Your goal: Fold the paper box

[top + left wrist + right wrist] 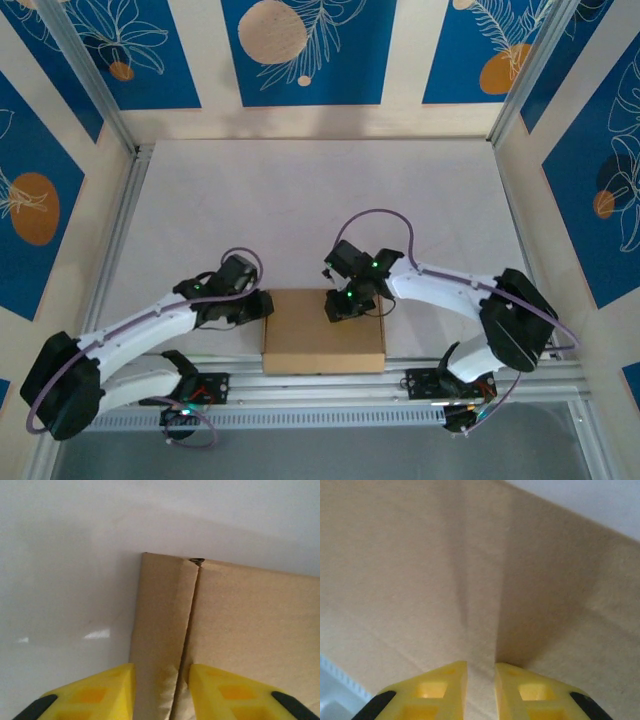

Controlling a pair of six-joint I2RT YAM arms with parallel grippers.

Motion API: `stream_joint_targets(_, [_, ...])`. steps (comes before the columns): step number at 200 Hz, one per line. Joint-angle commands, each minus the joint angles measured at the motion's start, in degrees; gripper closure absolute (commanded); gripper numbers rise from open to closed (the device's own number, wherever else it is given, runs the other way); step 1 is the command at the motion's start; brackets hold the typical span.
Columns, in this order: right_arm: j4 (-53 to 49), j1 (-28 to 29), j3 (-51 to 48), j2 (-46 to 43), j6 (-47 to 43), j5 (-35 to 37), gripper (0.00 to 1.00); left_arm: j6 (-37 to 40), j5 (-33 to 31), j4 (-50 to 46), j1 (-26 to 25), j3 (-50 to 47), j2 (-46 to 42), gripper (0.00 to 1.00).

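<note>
cardboard box [323,347] | left gripper [161,672]: astride left wall, part-open, grip unclear | right gripper [481,667]: over top panel, near-closed, grip unclear

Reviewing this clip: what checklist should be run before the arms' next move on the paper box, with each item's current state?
1. Paper box lies flat on the table, between the arms: ok.
2. Left gripper straddles the box's left side fold: ok.
3. Left gripper clamped on that fold: cannot tell.
4. Right gripper sits over a crease in the cardboard: ok.
5. Right gripper gripping anything: cannot tell.
</note>
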Motion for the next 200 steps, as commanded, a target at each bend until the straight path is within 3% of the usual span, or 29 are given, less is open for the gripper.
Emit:
stream_joint_targets(1, [2.88, -2.61, 3.03, 1.98, -1.38, -2.77, 0.75, 0.63, -5.47, 2.41, -0.33, 0.07, 4.58, 0.69])
stream_joint_targets(26, [5.83, -4.97, 1.98, -5.21, -1.29, -7.65, 0.64, 1.13, -7.05, 2.85, -0.16, -0.19, 6.81, 0.73])
stream_joint_targets(51, [4.56, -10.83, -1.39, -15.15, -0.22, -8.44, 0.49, 1.28, -6.73, 3.65, 1.35, -2.21, 6.62, 0.75])
stream_joint_targets(76, [0.05, -18.71, -5.83, -24.58, 0.64, -3.63, 0.23, 1.17, -4.85, 4.34, 3.71, -4.64, 4.75, 0.77])
stream_joint_targets(90, [-0.67, -24.27, -9.32, -29.00, 1.77, -3.83, 0.14, 0.87, -3.87, 4.99, 4.84, -5.96, 3.35, 0.77])
stream_joint_targets(114, [0.98, -31.11, -14.89, -31.61, 3.77, -9.07, 0.12, 0.36, -2.26, 6.22, 6.24, -7.68, 2.69, 0.80])
stream_joint_targets(146, [5.25, -35.05, -19.59, -27.95, 5.03, -14.60, 0.08, 0.15, -0.87, 6.98, 7.44, -9.36, 2.22, 0.85])
stream_joint_targets(200, [16.39, -37.17, -24.23, -20.45, 8.67, -26.48, 0.01, -0.38, 1.58, 9.74, 10.04, -13.93, 0.94, 0.93])
